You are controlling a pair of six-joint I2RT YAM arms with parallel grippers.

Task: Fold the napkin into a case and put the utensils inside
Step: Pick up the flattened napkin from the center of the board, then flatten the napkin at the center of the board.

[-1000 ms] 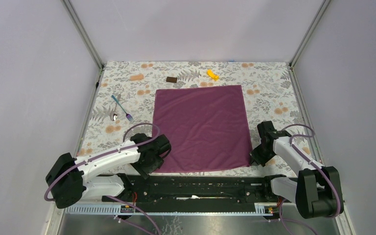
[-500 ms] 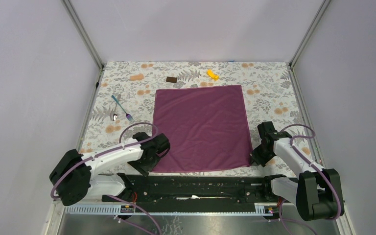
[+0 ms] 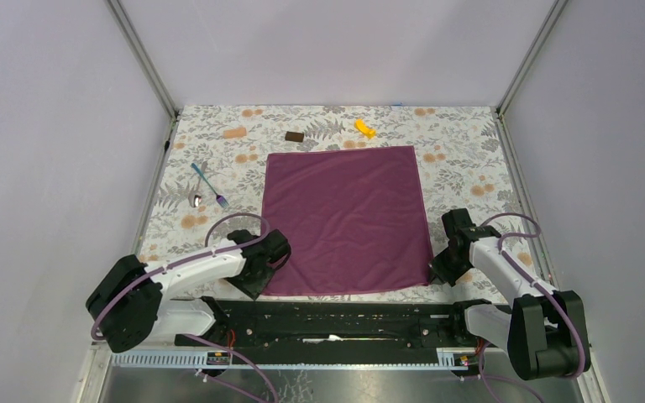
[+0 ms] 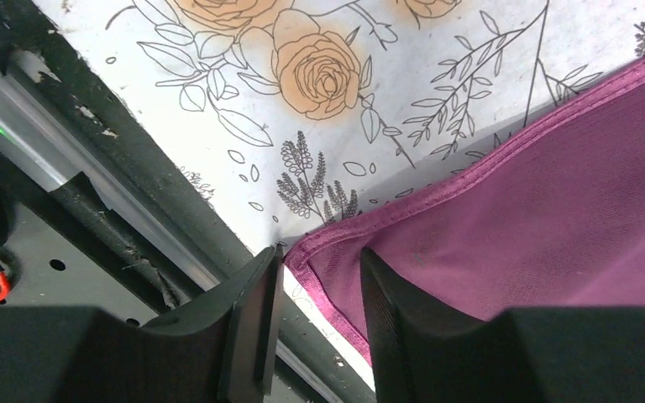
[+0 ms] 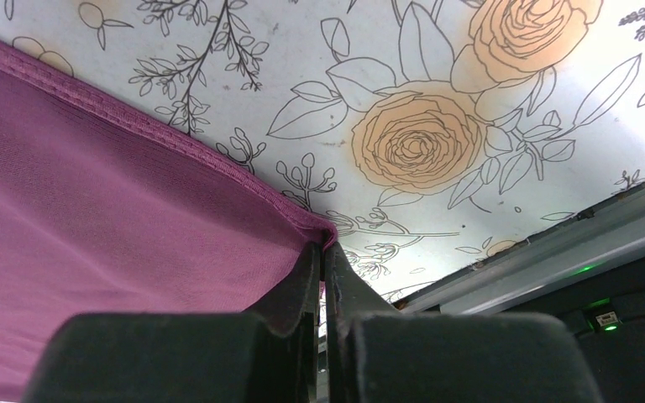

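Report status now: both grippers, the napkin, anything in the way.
Left gripper open, around napkin near-left corner. Right gripper shut on near-right corner. Napkin flat, unfolded. Fork and spoon lie left, apart from it.

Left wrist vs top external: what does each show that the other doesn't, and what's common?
Left wrist only: the left gripper has its fingers apart, with the near-left corner of the napkin between them. The hem stitching is clear.
Top external only: the whole napkin lies flat, with the fork and spoon to its left. A brown block and a yellow piece sit near the far edge. The right gripper is at the near-right corner.
Both: the napkin on the floral table covering.
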